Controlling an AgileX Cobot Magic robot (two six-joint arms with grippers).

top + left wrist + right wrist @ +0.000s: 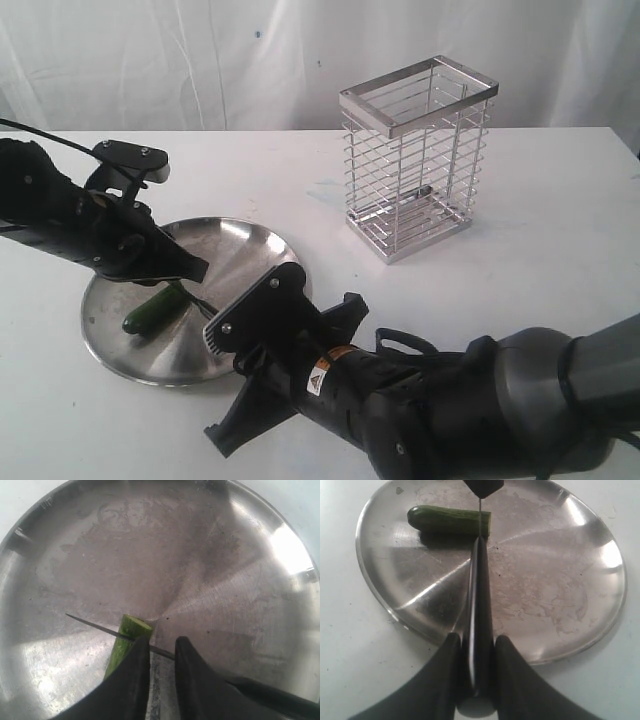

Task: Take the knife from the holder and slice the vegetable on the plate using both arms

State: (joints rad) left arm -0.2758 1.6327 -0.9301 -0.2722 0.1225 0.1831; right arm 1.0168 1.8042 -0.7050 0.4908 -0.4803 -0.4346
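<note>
The vegetable (449,520), dark green with a pale cut end, lies on the steel plate (555,580). My right gripper (477,639) is shut on the knife's black handle (480,595). The thin blade (92,624) lies across the vegetable (131,629) close to its cut end. My left gripper (162,640) hovers just over the blade and that end, jaws a narrow gap apart with only plate and blade showing between them. One of its fingers (135,675) hides part of the vegetable. In the exterior view the left gripper (195,270) is over the plate (240,245).
The wire holder (415,160) stands upright on the white table at the back right, apart from the plate. The bulky right arm (420,400) fills the front of the table. A white curtain hangs behind.
</note>
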